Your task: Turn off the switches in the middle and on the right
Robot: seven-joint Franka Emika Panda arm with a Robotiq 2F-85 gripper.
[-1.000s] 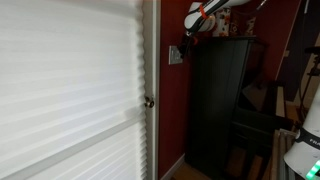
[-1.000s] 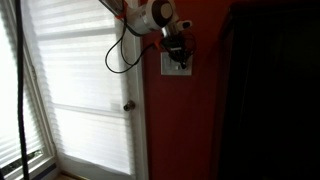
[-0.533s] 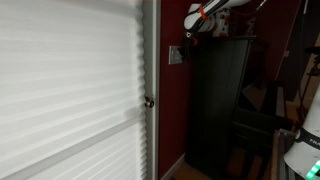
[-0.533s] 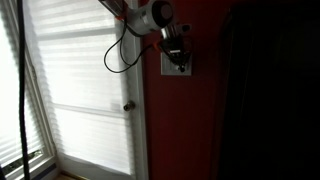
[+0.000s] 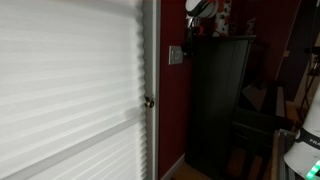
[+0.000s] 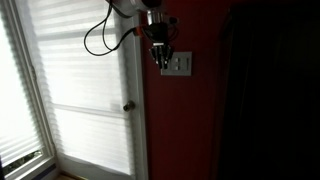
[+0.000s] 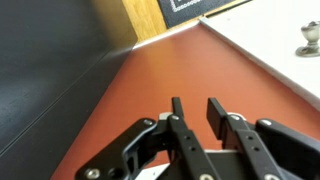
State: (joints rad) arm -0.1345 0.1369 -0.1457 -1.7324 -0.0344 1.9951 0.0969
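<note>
Gripper [image 6: 160,58] beside the switches [image 6: 179,65]
Fingers [image 7: 178,125] narrow, holding nothing; toggle positions too small to read, progress unclear.

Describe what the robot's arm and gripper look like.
The gripper is black, with two flat fingers on hinged linkages with round pins. In an exterior view the arm is pale grey-white, and a black cable loops loosely beneath it.
</note>
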